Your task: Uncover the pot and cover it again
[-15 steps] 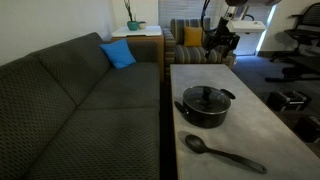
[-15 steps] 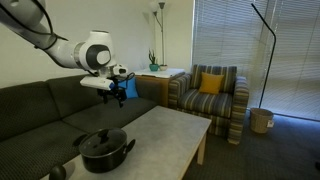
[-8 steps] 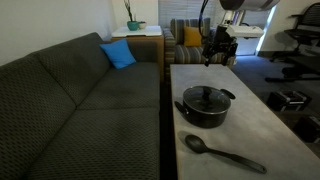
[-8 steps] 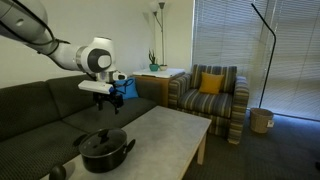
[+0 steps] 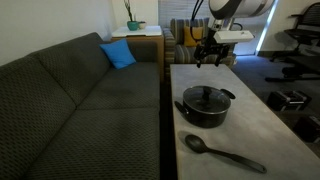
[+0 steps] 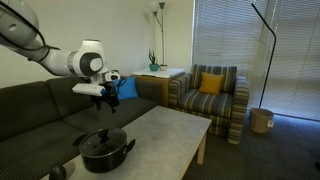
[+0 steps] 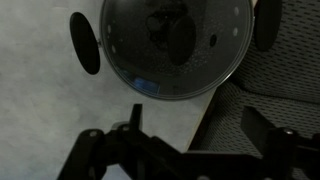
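The black pot [image 5: 204,108] stands on the grey table [image 5: 250,120] near the sofa-side edge, with its glass lid [image 5: 205,97] on. It also shows in an exterior view [image 6: 105,151]. In the wrist view the lidded pot [image 7: 175,45] fills the top, with a side handle [image 7: 85,42] on each side. My gripper [image 5: 208,58] hangs open and empty in the air well above the table, beyond the pot. It shows again in an exterior view [image 6: 103,100], and in the wrist view [image 7: 200,140] its dark fingers spread apart over the table edge.
A long black spoon [image 5: 222,153] lies on the table in front of the pot. A dark sofa [image 5: 90,110] with a blue cushion [image 5: 118,54] runs along the table. A striped armchair [image 6: 208,95], a floor lamp [image 6: 268,50] and a bin [image 6: 261,121] stand beyond.
My gripper has moved through the air toward the pot and slightly lower, still open. The pot, lid and spoon have not moved.
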### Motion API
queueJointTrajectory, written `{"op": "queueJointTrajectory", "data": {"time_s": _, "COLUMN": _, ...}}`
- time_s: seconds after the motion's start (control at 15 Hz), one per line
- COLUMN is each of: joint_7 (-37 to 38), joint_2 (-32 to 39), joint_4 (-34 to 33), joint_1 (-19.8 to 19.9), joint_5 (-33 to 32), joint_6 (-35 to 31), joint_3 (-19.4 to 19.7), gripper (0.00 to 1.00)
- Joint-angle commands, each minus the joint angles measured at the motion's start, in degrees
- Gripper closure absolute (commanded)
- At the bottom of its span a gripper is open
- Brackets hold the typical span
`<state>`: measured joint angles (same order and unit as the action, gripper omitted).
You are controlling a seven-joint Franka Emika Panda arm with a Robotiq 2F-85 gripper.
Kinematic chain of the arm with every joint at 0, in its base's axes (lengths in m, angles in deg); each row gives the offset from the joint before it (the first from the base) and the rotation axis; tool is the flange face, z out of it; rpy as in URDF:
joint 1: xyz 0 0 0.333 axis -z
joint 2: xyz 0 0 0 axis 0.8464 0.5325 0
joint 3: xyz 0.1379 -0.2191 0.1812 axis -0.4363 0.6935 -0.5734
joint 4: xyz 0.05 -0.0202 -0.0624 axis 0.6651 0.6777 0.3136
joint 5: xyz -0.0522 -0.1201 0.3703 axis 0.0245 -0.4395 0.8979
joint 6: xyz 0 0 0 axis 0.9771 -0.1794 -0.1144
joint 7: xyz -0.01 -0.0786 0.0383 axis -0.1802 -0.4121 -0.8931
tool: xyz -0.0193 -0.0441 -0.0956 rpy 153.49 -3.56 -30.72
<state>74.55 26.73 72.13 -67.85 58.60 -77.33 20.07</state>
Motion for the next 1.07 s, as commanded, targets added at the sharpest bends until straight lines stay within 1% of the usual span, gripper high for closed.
{"op": "queueJointTrajectory", "data": {"time_s": 0.0, "joint_7": 2.94, "joint_2": 4.15, "joint_4": -2.56, "joint_1": -1.49, "joint_5": -1.04, "joint_6": -3.71, "joint_3": 1.88, "gripper": 0.00}}
{"op": "queueJointTrajectory", "data": {"time_s": 0.07, "joint_7": 2.76, "joint_2": 5.02, "joint_4": -2.94, "joint_1": -1.53, "joint_5": -0.81, "joint_6": -4.01, "joint_3": 1.82, "gripper": 0.00}}
{"op": "queueJointTrajectory", "data": {"time_s": 0.13, "joint_7": 2.78, "joint_2": 2.43, "joint_4": 2.13, "joint_1": -1.62, "joint_5": -0.22, "joint_6": -5.89, "joint_3": 2.28, "gripper": 0.00}}
{"op": "queueJointTrajectory", "data": {"time_s": 0.27, "joint_7": 1.51, "joint_2": 3.23, "joint_4": 2.30, "joint_1": -1.08, "joint_5": 0.04, "joint_6": -6.16, "joint_3": 1.91, "gripper": 0.00}}
{"op": "queueJointTrajectory", "data": {"time_s": 0.53, "joint_7": 0.48, "joint_2": 3.27, "joint_4": 2.76, "joint_1": -0.70, "joint_5": 0.11, "joint_6": -4.31, "joint_3": 1.60, "gripper": 0.00}}
{"op": "queueJointTrajectory", "data": {"time_s": 0.6, "joint_7": -0.39, "joint_2": 3.27, "joint_4": 2.75, "joint_1": -0.64, "joint_5": -0.01, "joint_6": -2.65, "joint_3": 1.48, "gripper": 0.00}}
{"op": "queueJointTrajectory", "data": {"time_s": 0.67, "joint_7": -2.07, "joint_2": 3.28, "joint_4": 2.01, "joint_1": -0.28, "joint_5": 0.25, "joint_6": 0.90, "joint_3": 0.76, "gripper": 0.00}}
{"op": "queueJointTrajectory", "data": {"time_s": 0.73, "joint_7": 0.72, "joint_2": 3.29, "joint_4": 1.96, "joint_1": -1.10, "joint_5": 0.10, "joint_6": -2.35, "joint_3": 1.78, "gripper": 0.00}}
{"op": "queueJointTrajectory", "data": {"time_s": 0.8, "joint_7": 0.09, "joint_2": 3.29, "joint_4": 1.96, "joint_1": -1.07, "joint_5": 0.08, "joint_6": -0.93, "joint_3": 1.72, "gripper": 0.00}}
{"op": "queueJointTrajectory", "data": {"time_s": 0.93, "joint_7": -0.35, "joint_2": 3.29, "joint_4": 1.95, "joint_1": -1.05, "joint_5": 0.05, "joint_6": -0.33, "joint_3": 1.69, "gripper": 0.00}}
{"op": "queueJointTrajectory", "data": {"time_s": 1.0, "joint_7": 1.69, "joint_2": 3.28, "joint_4": 2.37, "joint_1": -1.98, "joint_5": -0.78, "joint_6": -2.55, "joint_3": 3.07, "gripper": 0.00}}
